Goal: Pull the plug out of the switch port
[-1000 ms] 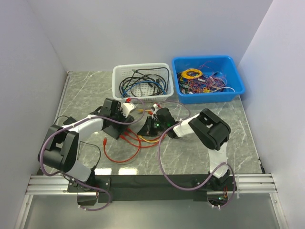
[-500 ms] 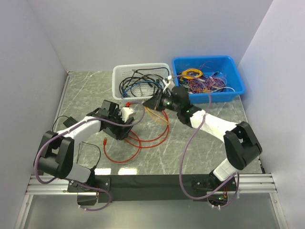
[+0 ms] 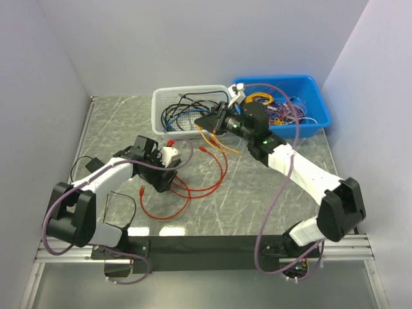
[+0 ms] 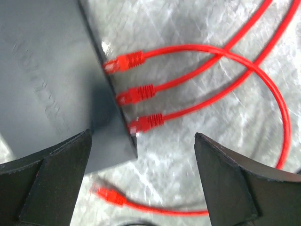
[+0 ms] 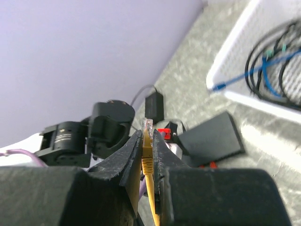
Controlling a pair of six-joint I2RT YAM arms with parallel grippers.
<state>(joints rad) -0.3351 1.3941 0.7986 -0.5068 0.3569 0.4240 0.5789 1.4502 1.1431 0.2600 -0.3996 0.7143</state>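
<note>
Yellow plug [image 5: 147, 126] clear of the switch [image 4: 47, 80]
Right gripper [image 5: 146, 139] pinches it aloft; left gripper [image 4: 141, 179], spread wide, hovers at the switch's port edge, no longer bracing.

A white plastic mesh basket [image 3: 187, 91] sits at the back of the grey marble-patterned tabletop [image 3: 257, 193], holding tangled black and blue cables [image 3: 187, 114]. Just beside it on the right, a blue plastic bin [image 3: 290, 131] holds 1 heap of thin multicoloured wires [image 3: 283, 112].
</note>
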